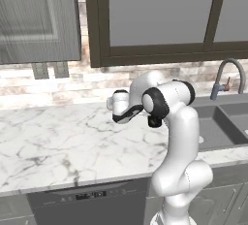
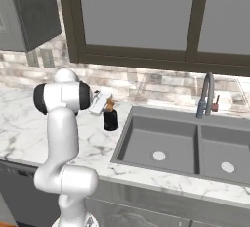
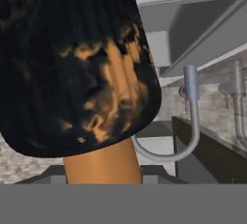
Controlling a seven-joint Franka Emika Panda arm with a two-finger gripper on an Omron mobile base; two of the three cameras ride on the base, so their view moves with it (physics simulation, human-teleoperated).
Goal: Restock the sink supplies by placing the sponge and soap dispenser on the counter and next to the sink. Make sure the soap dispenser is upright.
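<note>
While the soap dispenser (image 2: 111,118) stands upright on the table (image 2: 97,145) beside the sink (image 2: 161,145), the tool (image 2: 106,100) seemingly grips its pump.

A home kitchen: a marble counter (image 1: 58,136) with a double sink (image 2: 161,143) and faucet (image 2: 206,94) on the right, a dishwasher (image 1: 87,202) beneath, a window (image 2: 146,15) on the far wall.

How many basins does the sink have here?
2. The larger basin lies on the side nearer the soap dispenser; the smaller basin lies beyond the divider, past the faucet. Each has a round drain.
</note>
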